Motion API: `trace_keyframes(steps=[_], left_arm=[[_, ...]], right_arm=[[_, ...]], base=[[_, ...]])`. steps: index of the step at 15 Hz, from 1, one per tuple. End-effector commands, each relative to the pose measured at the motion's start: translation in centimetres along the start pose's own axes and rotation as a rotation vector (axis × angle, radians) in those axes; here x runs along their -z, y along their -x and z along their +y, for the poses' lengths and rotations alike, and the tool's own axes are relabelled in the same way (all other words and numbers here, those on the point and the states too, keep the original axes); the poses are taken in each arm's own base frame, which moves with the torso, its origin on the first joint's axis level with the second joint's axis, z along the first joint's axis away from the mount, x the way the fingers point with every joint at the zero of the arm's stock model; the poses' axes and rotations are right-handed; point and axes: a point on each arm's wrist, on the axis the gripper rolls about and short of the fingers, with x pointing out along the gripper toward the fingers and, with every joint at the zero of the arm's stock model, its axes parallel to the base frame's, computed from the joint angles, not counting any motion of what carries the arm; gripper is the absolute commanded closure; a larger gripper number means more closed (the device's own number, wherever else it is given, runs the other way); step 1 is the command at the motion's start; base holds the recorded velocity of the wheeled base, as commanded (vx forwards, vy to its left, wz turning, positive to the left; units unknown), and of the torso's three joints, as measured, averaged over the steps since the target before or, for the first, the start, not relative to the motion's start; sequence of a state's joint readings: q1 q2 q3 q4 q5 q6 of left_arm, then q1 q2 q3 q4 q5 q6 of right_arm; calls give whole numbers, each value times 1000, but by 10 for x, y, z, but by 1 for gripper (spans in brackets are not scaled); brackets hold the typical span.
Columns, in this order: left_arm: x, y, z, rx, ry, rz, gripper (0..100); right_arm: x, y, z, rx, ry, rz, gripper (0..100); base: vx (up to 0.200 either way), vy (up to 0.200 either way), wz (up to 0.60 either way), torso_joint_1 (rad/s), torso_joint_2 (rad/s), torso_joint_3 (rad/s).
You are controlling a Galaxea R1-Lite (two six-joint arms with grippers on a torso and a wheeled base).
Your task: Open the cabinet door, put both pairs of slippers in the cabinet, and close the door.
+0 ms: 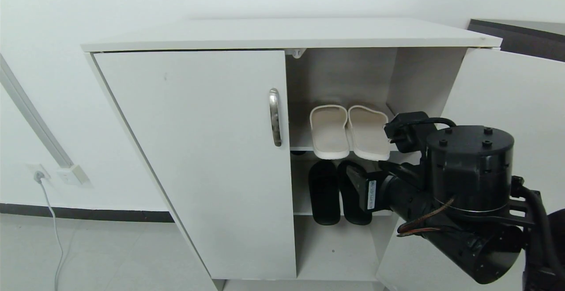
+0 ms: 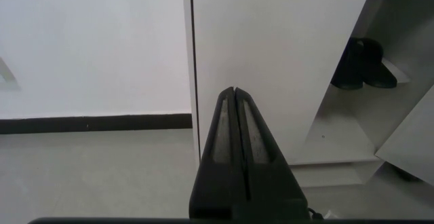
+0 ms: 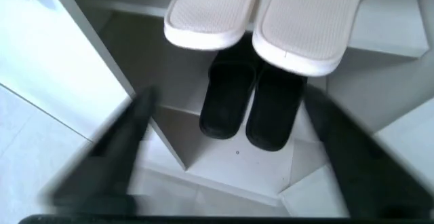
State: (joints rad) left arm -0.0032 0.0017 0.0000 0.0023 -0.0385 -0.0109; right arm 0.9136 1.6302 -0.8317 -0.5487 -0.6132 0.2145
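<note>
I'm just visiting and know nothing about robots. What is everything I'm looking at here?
cabinet: one, white, against the wall.
left door: one, white, shut.
right door: one, white, swung open.
handle: one, silver, on the left door.
cream slippers: one pair, cream, upper shelf.
black slippers: one pair, black, shelf below.
wall socket: one, white, low on the wall.
cable: one, grey, hanging from the wall socket.
left gripper: one, black, shut, facing the left door.
right gripper: one, black, open, before the open compartment.
</note>
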Motion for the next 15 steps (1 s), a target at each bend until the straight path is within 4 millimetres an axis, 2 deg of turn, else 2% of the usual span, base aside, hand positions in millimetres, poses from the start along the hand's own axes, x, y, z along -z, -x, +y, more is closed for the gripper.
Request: trace_keyframes(steps=[1, 9, 13, 15], left_arm=[[0, 0, 0, 0, 0, 1, 100], [0, 0, 0, 0, 0, 2, 100], [0, 0, 0, 1, 0, 2, 100], [0, 0, 0, 1, 0, 2, 100]], right_arm=[[7, -5, 2, 2, 8, 18, 100], [33, -23, 10, -30, 17, 35, 100], [36, -25, 11, -30, 26, 46, 100], [36, -26, 12, -28, 27, 46, 100]], base=[[0, 0, 0, 0, 0, 0], [0, 0, 0, 0, 0, 0], [0, 0, 0, 0, 0, 0], [-200, 0, 0, 2, 2, 2]])
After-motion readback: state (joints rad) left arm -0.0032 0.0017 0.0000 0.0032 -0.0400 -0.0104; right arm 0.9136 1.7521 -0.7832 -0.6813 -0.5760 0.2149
